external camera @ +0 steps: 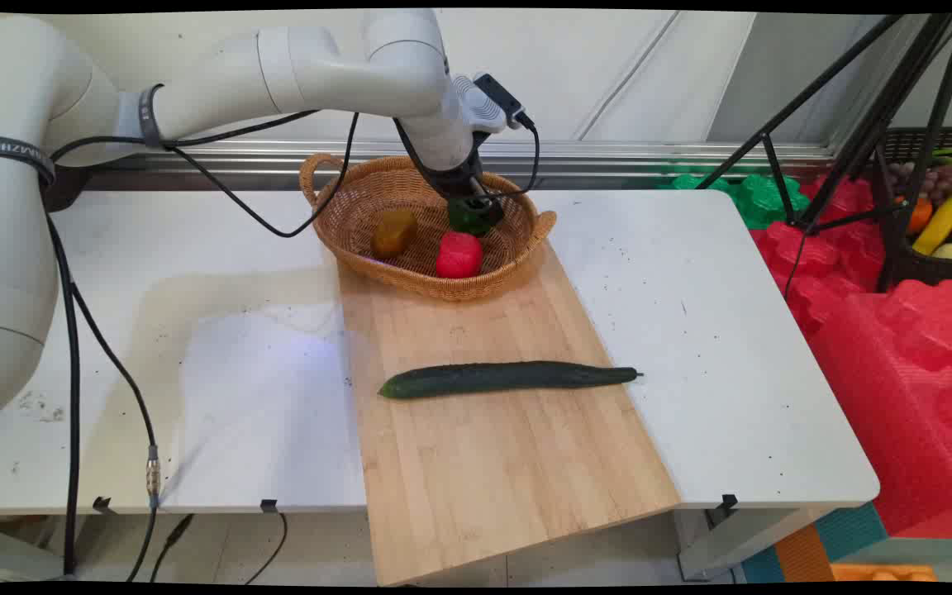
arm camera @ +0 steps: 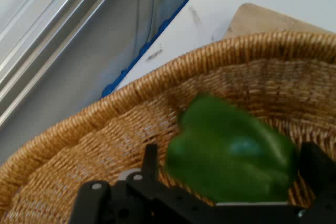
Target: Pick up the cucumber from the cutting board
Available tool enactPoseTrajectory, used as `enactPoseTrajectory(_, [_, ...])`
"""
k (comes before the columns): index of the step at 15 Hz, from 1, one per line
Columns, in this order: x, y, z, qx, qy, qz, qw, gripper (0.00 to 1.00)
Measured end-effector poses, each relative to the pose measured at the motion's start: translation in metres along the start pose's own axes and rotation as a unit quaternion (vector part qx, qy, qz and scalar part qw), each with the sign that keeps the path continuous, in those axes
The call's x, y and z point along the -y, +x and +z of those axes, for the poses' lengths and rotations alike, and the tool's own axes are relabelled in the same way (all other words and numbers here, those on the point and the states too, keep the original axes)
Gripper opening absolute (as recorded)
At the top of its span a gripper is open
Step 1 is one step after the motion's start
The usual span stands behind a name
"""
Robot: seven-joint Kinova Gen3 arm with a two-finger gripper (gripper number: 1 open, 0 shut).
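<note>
— Looking at the gripper (external camera: 474, 207) first: where is it?

— Down inside the basket (external camera: 344, 223), at its far side, right on the green pepper (external camera: 469, 216).

— Has it got hold of the pepper?

— It seems so. In the hand view the pepper (arm camera: 231, 156) fills the space between the two fingers (arm camera: 149, 163), one on each side of it. They stand wide apart, about as wide as the pepper itself, and look closed against it. I cannot tell whether the pepper rests on the basket floor or hangs just clear of it.

— What else is in the basket?

— A red pepper (external camera: 459, 254) near the front rim and a yellow-brown one (external camera: 394, 232) to its left. Both are apart from the green one and from the gripper.

— And the basket itself?

— It sits on the far end of a wooden board (external camera: 492, 463), which lies on the white table (external camera: 732, 330) and sticks out over its near edge.

— Anything on the board?

— A cucumber (external camera: 509, 378) lies across its middle, well apart from the basket, its right tip at the board's right edge.
</note>
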Motion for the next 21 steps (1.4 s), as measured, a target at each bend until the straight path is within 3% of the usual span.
enactPoseTrajectory(10, [0.003, -0.004, -0.043, -0.058, -0.004, 0.032, 0.9978, 1.00])
enactPoseTrajectory(16, [0.019, -0.017, -0.097, -0.111, -0.024, 0.073, 0.9908, 1.00])
enactPoseTrajectory(21, [0.034, -0.034, -0.136, -0.146, -0.054, 0.098, 0.9829, 1.00])
